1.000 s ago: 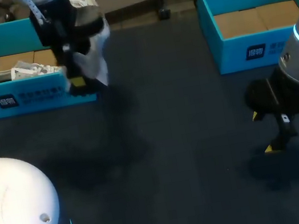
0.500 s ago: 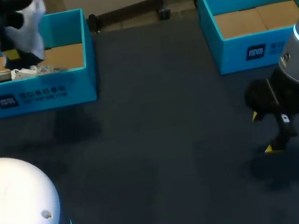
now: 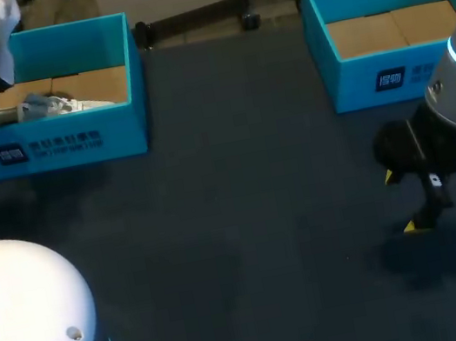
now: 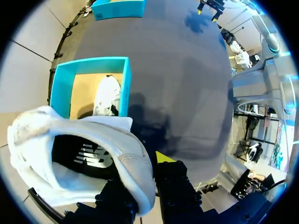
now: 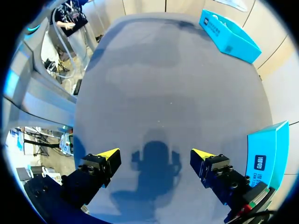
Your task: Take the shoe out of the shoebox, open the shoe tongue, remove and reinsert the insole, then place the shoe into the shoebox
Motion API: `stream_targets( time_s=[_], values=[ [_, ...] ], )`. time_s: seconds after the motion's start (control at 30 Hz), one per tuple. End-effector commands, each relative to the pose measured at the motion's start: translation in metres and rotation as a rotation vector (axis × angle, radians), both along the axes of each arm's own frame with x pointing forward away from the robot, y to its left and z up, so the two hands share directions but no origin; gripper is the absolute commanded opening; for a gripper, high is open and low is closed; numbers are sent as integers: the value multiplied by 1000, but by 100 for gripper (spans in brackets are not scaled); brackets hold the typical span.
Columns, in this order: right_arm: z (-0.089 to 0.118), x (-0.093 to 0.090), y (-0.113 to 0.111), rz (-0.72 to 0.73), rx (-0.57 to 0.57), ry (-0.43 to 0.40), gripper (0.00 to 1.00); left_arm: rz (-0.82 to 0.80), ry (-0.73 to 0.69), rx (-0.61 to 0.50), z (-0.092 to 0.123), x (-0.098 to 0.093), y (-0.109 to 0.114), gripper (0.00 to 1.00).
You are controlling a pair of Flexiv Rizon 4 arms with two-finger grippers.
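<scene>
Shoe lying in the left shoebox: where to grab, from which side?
Come straight down from above: the shoebox walls block every side approach. The shoe lies lengthwise close along the front wall, so an outside finger has little room there. Probably best to pinch the upper's rim at the opening, one finger inside, as the left gripper holds the other shoe.

Soft, even overhead light leaves the dark table (image 3: pixel 240 186) dim, without glare. The right hand (image 5: pixel 155 153) casts a soft-edged shadow on the table straight below it. A darker shadow lies beside the shoebox (image 4: pixel 60 79), under the shoe (image 4: pixel 93 140). From the head view the shoe looks smeared at the table's far left corner. Cyan rings glow on the arm bases (image 3: pixel 25 321).
</scene>
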State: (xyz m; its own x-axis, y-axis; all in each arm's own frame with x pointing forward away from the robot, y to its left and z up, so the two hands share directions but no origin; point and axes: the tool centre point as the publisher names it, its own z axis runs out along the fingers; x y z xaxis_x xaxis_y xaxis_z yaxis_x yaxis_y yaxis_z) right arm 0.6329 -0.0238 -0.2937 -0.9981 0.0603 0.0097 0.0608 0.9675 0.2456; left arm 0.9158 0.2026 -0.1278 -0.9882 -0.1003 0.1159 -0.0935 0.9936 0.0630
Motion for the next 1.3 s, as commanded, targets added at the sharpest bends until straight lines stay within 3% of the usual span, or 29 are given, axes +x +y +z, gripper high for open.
stream_targets(
  time_s=[0.03, 0.33, 0.6, 0.7, 0.83, 1.0, 1.3],
  values=[
    [-1, -1, 0, 0, 0, -2, 100, 1, 36, 1, 3, 8, -1, 0],
    [-1, -1, 0, 0, 0, -2, 100, 1, 36, 1, 3, 8, -1, 0],
    [-1, -1, 0, 0, 0, -2, 100, 7, 45, -61, -14, 95, 36, 0],
    [-1, -1, 0, 0, 0, -2, 100, -56, 56, -82, -19, 116, 44, 0],
    [-1, -1, 0, 0, 0, -2, 100, -91, 45, -15, -29, 136, 51, 0],
    [-1, -1, 0, 0, 0, -2, 100, -262, 78, -20, -34, 144, 56, 0],
    [-1, -1, 0, 0, 0, -2, 100, -714, 27, 73, -39, 131, 75, 0]
  ],
)
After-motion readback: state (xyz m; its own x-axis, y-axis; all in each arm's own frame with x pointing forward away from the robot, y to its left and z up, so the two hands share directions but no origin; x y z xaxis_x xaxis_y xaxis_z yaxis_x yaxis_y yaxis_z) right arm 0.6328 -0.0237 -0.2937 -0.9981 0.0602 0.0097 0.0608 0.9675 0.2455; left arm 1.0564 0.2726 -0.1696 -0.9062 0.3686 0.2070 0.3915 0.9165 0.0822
